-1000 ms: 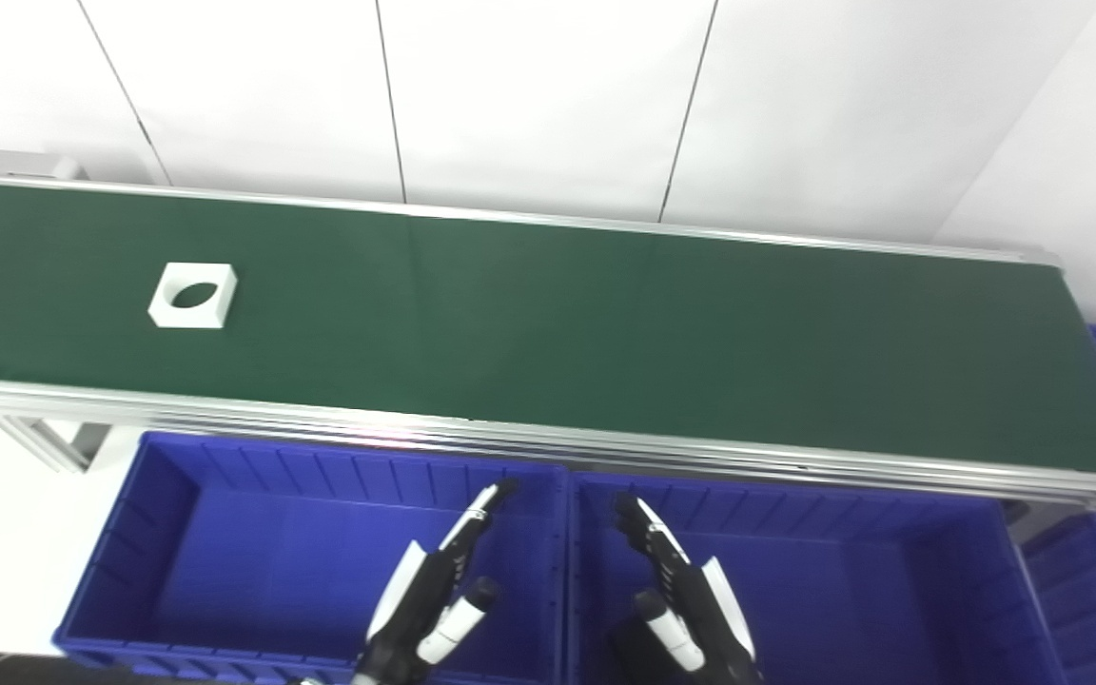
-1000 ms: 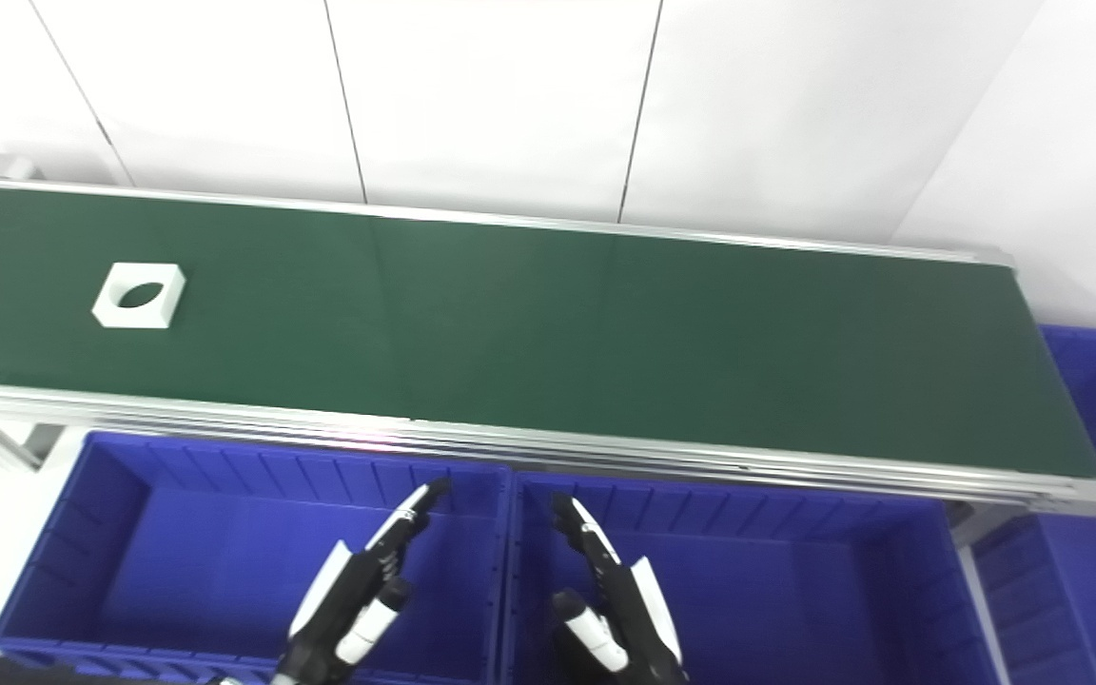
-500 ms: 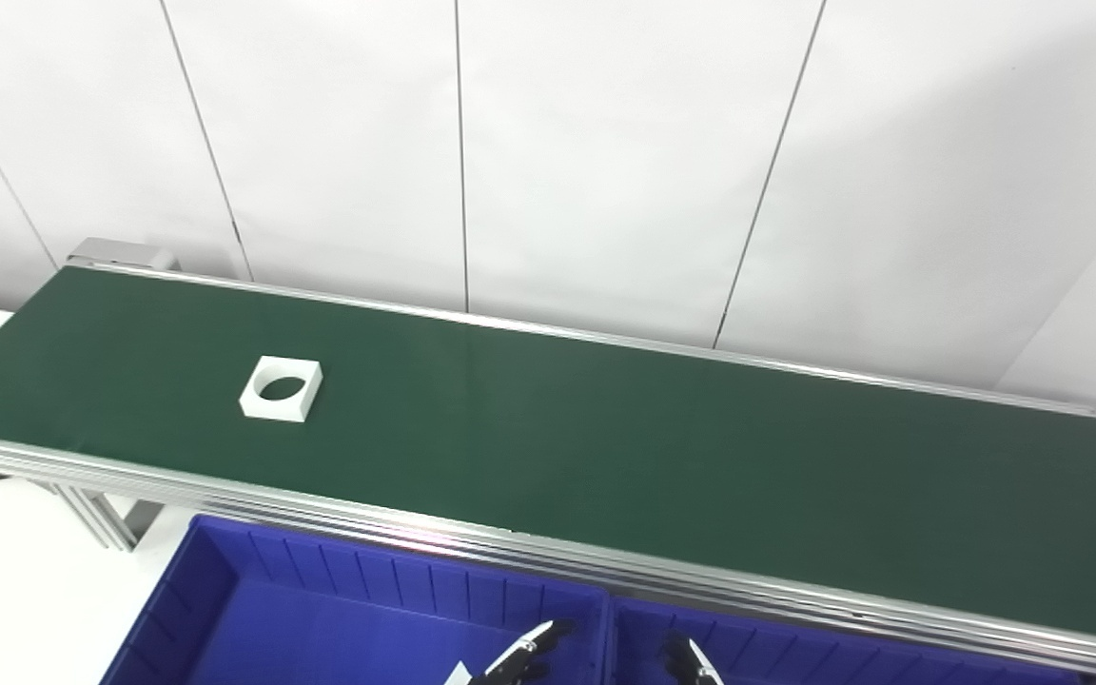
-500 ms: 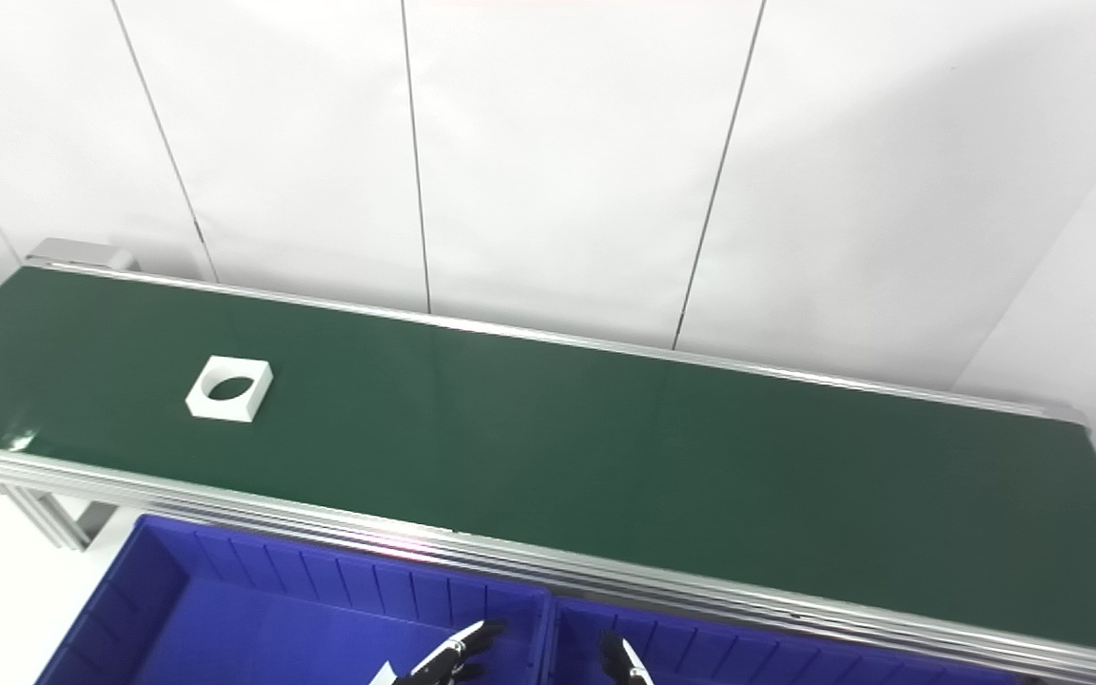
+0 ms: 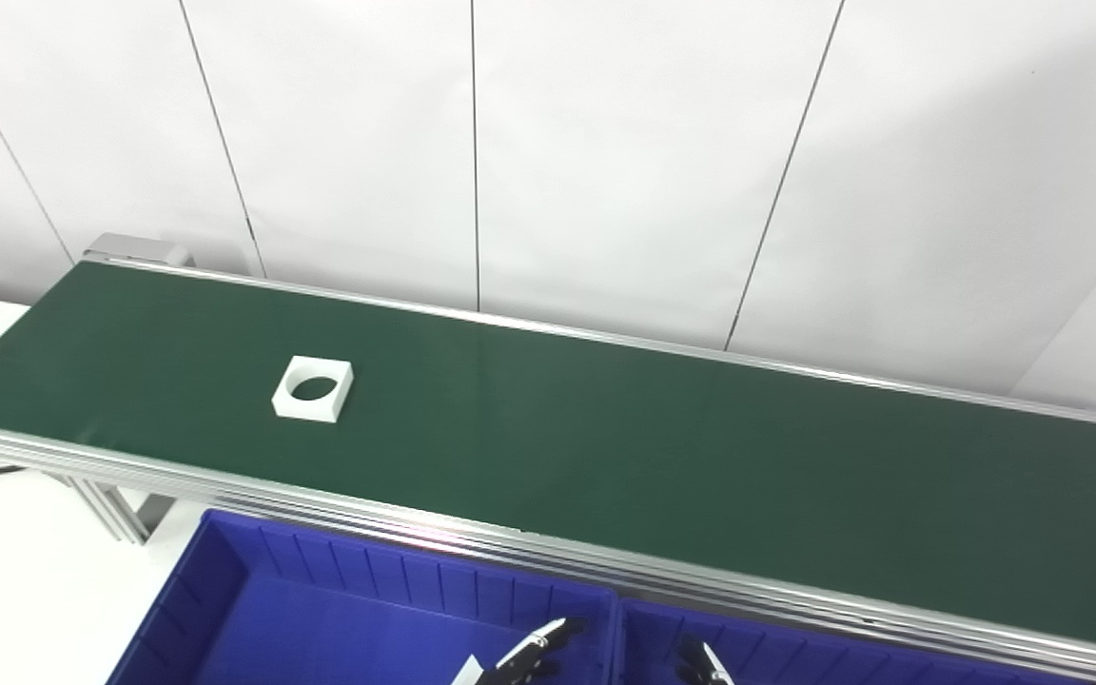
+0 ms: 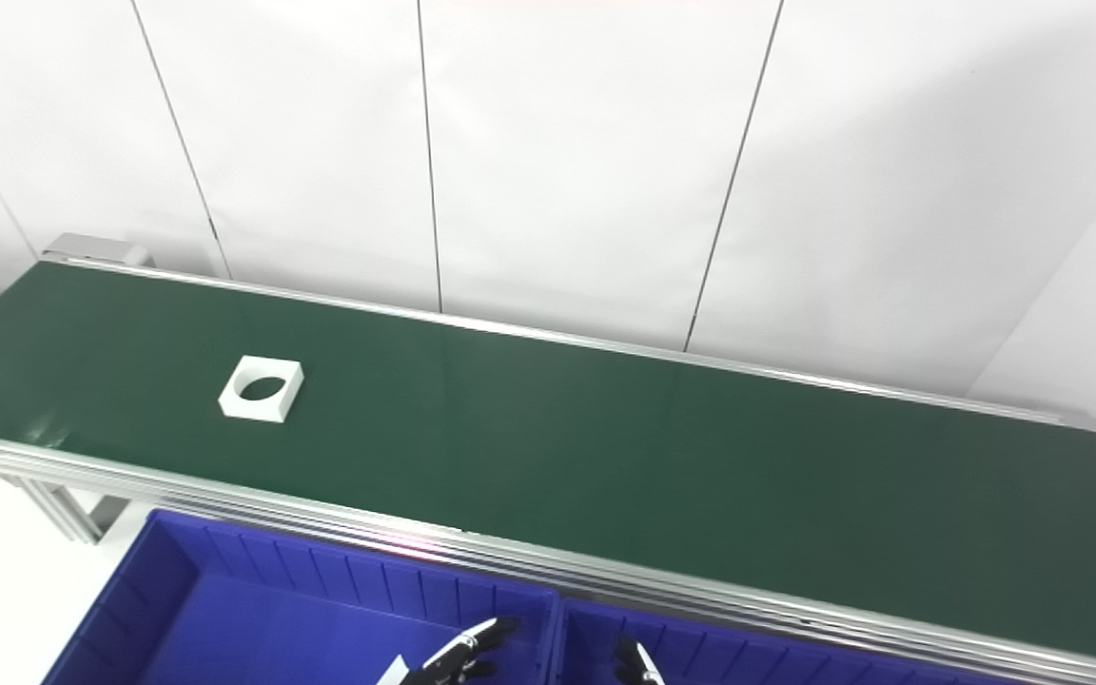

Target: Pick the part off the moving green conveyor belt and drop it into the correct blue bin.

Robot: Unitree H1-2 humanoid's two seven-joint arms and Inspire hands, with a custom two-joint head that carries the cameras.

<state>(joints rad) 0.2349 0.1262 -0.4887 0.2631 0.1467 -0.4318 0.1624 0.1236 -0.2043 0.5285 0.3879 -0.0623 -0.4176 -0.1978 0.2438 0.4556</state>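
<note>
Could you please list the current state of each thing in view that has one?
White square part with round hole: flat on belt, ungrasped.
Green conveyor belt: carrying only that part.
Left blue plastic bin: visible part empty.
Left hand: fingertips over left bin, holding nothing visible.
Right hand: barely visible.

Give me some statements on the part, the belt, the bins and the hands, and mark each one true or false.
1. The white part lies on the belt, toward its left end. True.
2. The part is a solid block with no hole. False: it is square with a round hole through it.
3. The left hand holds the part. False: only its fingertips show at the bottom edge, over the left bin, far from the part.
4. The right hand shows only fingertips at the bottom edge. True.
5. A second part lies at the belt's right end. False: that end is bare.
</note>
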